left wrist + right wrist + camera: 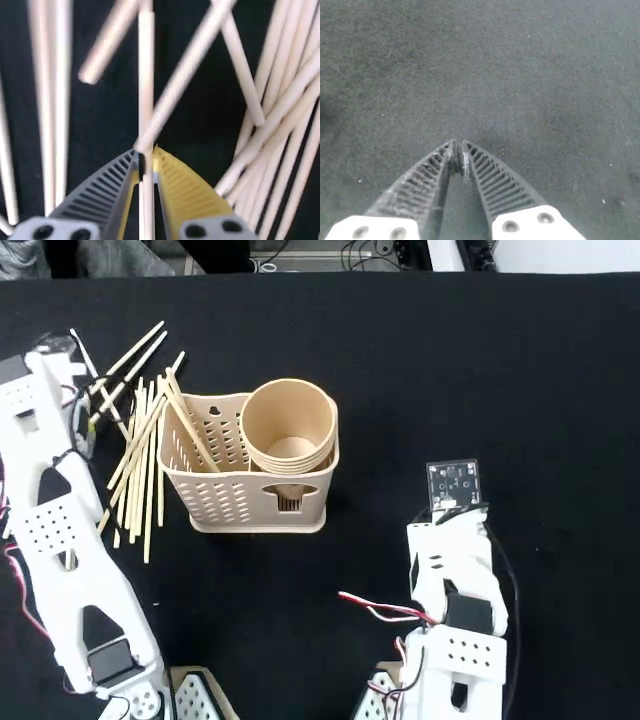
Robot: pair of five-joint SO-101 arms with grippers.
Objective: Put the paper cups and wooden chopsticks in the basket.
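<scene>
Several wooden chopsticks (140, 465) lie in a loose pile on the black table, left of the beige basket (225, 502). A few chopsticks (190, 425) lean inside the basket's left side. Stacked paper cups (288, 425) stand in its right side. My left gripper (145, 154) is at the pile's far left, shut on one chopstick (145, 75) that runs straight out between the grey and yellow fingers. Other chopsticks (280, 130) cross around it. My right gripper (457, 147) is shut with nothing in it, low over bare black cloth.
The left arm (50, 530) runs along the table's left edge. The right arm (455, 590) sits at the front right, well apart from the basket. Black table (480, 370) stretches behind and to the right of the basket.
</scene>
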